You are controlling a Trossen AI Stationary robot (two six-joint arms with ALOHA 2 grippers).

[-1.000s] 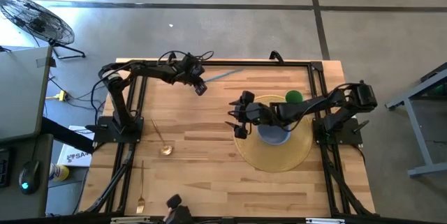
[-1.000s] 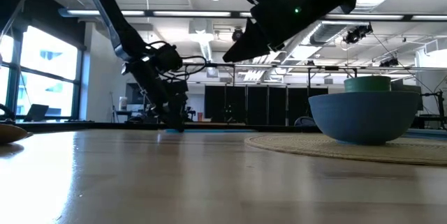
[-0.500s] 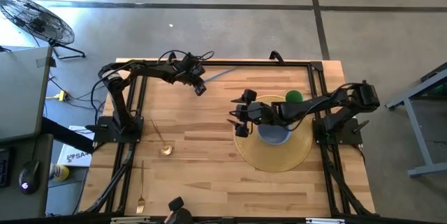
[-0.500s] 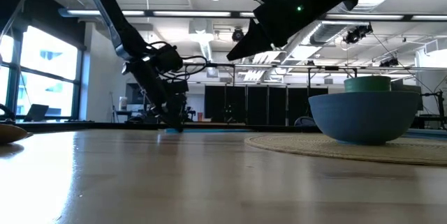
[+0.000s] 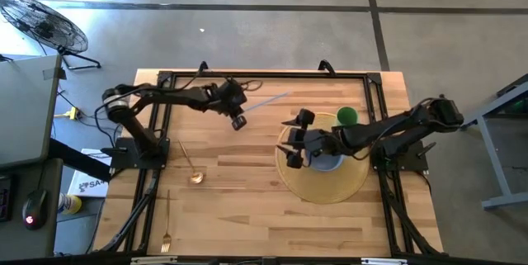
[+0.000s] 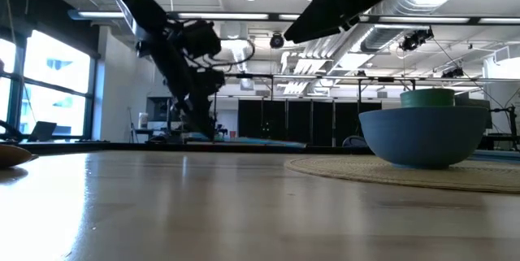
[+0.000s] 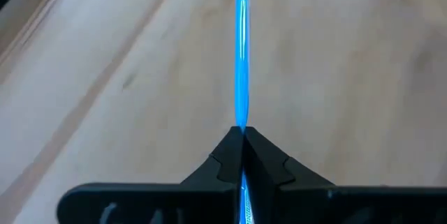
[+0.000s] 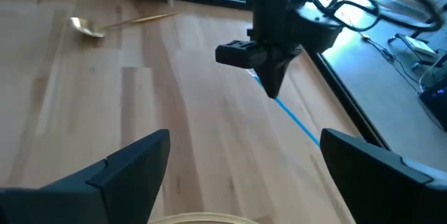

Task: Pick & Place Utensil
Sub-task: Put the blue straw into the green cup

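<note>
While our left gripper (image 5: 239,120) is clenched on the blue utensil (image 5: 266,101) above the table's (image 5: 247,182) far middle, our right gripper (image 5: 290,143) hangs released over the placemat (image 5: 346,184).

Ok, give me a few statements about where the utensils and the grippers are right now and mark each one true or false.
1. The left gripper is shut on the blue utensil. True.
2. The right gripper holds the gold spoon. False: its jaws are open and empty; the spoon lies on the table.
3. The blue bowl sits on the round woven mat. True.
4. The gold fork lies inside the bowl. False: it lies on the table near the front left edge.
</note>
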